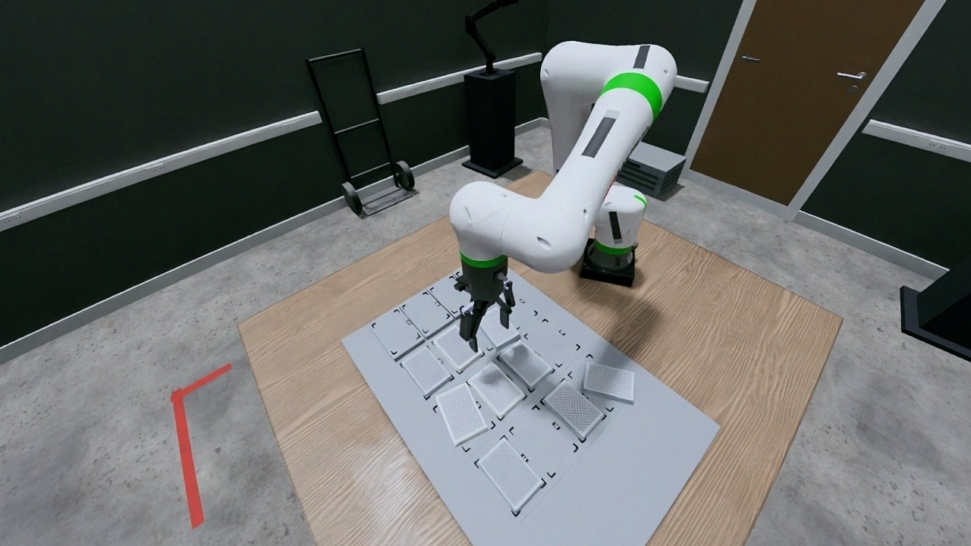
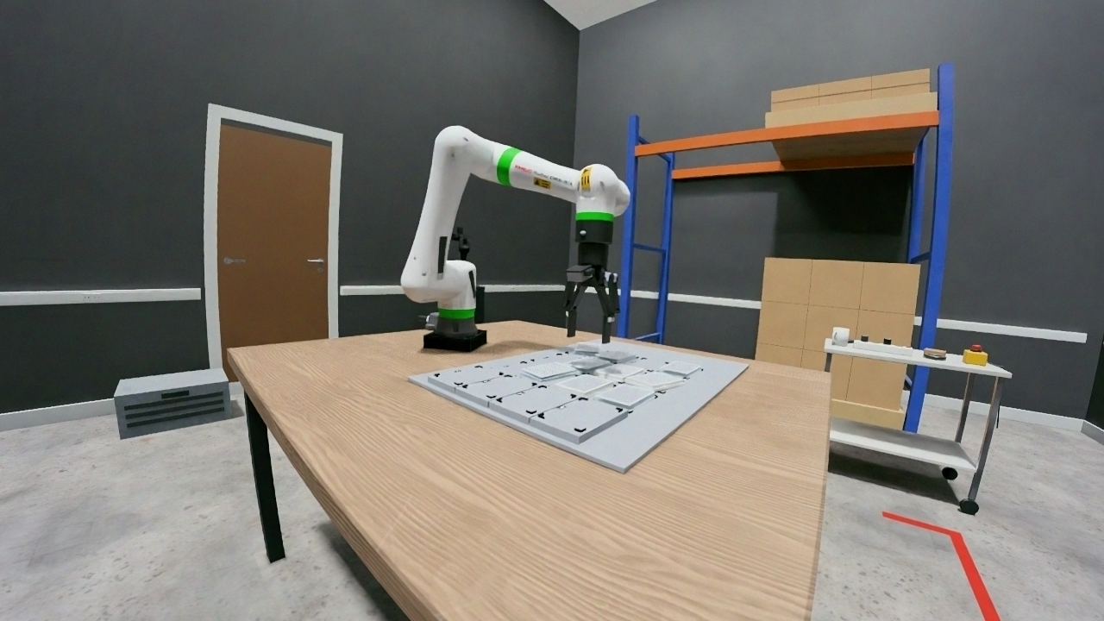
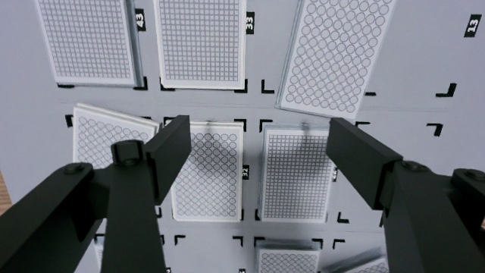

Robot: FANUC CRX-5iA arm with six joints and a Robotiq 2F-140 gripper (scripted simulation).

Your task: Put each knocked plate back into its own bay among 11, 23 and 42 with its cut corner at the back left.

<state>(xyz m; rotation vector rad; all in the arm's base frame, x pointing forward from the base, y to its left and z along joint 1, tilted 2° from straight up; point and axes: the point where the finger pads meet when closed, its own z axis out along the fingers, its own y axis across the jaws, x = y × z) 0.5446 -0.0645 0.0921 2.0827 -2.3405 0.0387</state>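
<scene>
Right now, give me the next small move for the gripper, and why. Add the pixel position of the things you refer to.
I'd probably turn the gripper (image 1: 488, 336) (image 2: 588, 336) (image 3: 258, 134) slightly before lowering: the plate by bay 23 (image 1: 498, 329) (image 2: 549, 370) (image 3: 337, 57) lies skewed across its corner marks, while the open fingers look squarer to the bays.

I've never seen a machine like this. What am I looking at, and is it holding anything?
One white jointed arm ends in a black two-fingered gripper. Two pictures look on from around the table: one from above, one from the side. The third looks down between the fingers from the wrist. A grey deck on the wooden table carries pale, flat plates patterned with circles or small squares; some sit crooked. The gripper is open and holds nothing.
</scene>
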